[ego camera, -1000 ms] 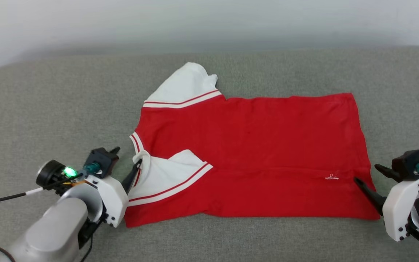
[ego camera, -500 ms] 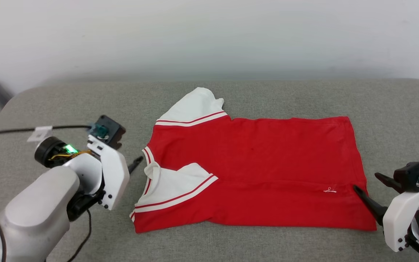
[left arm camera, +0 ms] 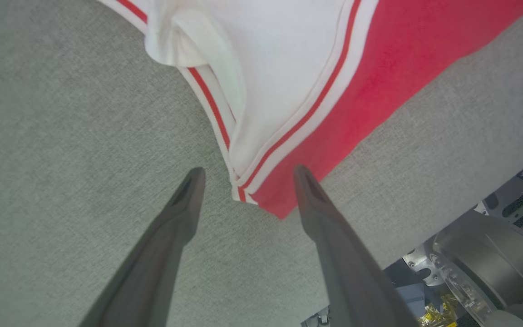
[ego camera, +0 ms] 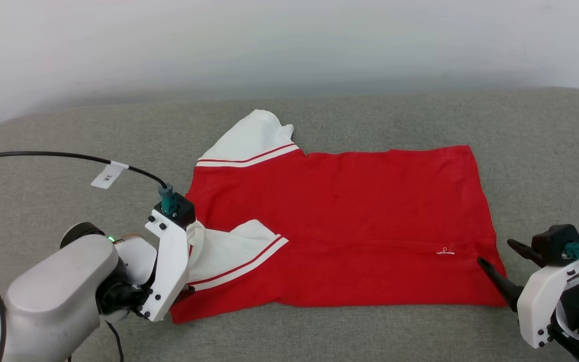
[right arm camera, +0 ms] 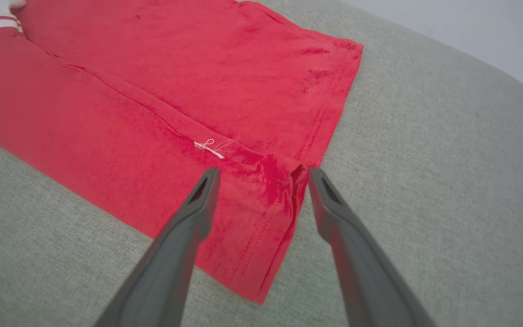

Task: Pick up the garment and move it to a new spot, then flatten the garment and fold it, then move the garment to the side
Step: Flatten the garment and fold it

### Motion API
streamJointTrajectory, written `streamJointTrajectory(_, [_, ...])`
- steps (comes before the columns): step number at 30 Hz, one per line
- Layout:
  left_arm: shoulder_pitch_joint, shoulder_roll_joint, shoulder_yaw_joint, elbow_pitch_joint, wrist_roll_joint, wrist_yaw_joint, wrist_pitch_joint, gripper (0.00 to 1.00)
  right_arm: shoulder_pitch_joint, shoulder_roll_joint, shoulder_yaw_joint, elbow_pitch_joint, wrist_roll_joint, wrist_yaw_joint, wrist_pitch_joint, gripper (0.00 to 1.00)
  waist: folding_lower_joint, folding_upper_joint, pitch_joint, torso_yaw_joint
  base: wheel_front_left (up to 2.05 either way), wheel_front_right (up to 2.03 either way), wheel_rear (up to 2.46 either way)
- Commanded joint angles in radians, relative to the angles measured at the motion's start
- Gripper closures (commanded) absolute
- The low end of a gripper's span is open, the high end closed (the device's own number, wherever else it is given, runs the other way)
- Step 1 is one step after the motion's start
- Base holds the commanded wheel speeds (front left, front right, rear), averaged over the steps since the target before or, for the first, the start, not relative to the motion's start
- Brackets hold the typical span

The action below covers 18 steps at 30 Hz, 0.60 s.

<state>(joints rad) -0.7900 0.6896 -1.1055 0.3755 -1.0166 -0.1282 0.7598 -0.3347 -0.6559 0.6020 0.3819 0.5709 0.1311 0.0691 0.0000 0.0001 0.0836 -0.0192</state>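
The garment (ego camera: pixel 340 211) is a red T-shirt with white sleeves, lying flat on the grey cushion with its near long edge folded over. One white sleeve (ego camera: pixel 229 251) lies on top at the left. My left gripper (left arm camera: pixel 245 170) is open and points down, its fingers straddling the near-left corner (left arm camera: pixel 261 200) with the striped trim. In the head view its white wrist housing (ego camera: pixel 169 261) covers the fingers. At the hem my right gripper (ego camera: pixel 495 251) is open, its fingers either side of the folded hem edge (right arm camera: pixel 288 181), beside a tiny white mark (right arm camera: pixel 209 146).
The grey cushion (ego camera: pixel 68 141) runs to a pale wall (ego camera: pixel 289 40) at the back. A black cable with a white tag (ego camera: pixel 109 175) arcs over the left arm. Beyond the cushion's near edge, parts of the robot's base (left arm camera: pixel 484 254) show.
The head view has shifted. My left arm swung from beside the collar down over the garment's near-left corner, fingers now pointing down. The right gripper keeps its place at the hem.
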Motion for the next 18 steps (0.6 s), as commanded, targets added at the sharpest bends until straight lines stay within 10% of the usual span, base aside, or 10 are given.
streamJointTrajectory(1, [-0.017, 0.003, -0.016, -0.001, 0.0, -0.001, 0.012, 0.0, -0.014, 0.011, -0.002, 0.001, -0.006, -0.001, 0.0, 0.0, 0.0, -0.0001, 0.013, -0.012, 0.0, 0.0, 0.0])
streamJointTrajectory(12, [-0.01, -0.038, -0.127, 0.1, 0.015, 0.0, 0.033, 0.0, -0.045, 0.012, 0.016, 0.008, -0.015, -0.001, 0.009, 0.0, 0.0, -0.0001, 0.074, -0.039, 0.0, 0.0, 0.0])
streamJointTrajectory(13, [-0.008, -0.042, -0.136, 0.105, 0.013, 0.0, 0.035, 0.31, -0.051, 0.009, 0.016, 0.009, -0.013, -0.001, 0.011, 0.0, 0.0, -0.0001, 0.075, -0.039, 0.0, 0.0, 0.0])
streamJointTrajectory(14, [-0.002, -0.045, -0.143, 0.108, 0.006, 0.0, 0.041, 1.0, -0.058, 0.004, 0.014, 0.009, -0.008, -0.001, 0.015, 0.0, 0.0, -0.0001, 0.077, -0.039, 0.0, 0.0, 0.0])
streamJointTrajectory(18, [-0.01, -0.047, -0.158, 0.092, -0.006, 0.0, 0.041, 1.0, -0.08, -0.026, -0.005, 0.005, 0.001, -0.001, 0.024, 0.0, 0.0, -0.0001, 0.07, -0.031, 0.0, 0.0, 0.0])
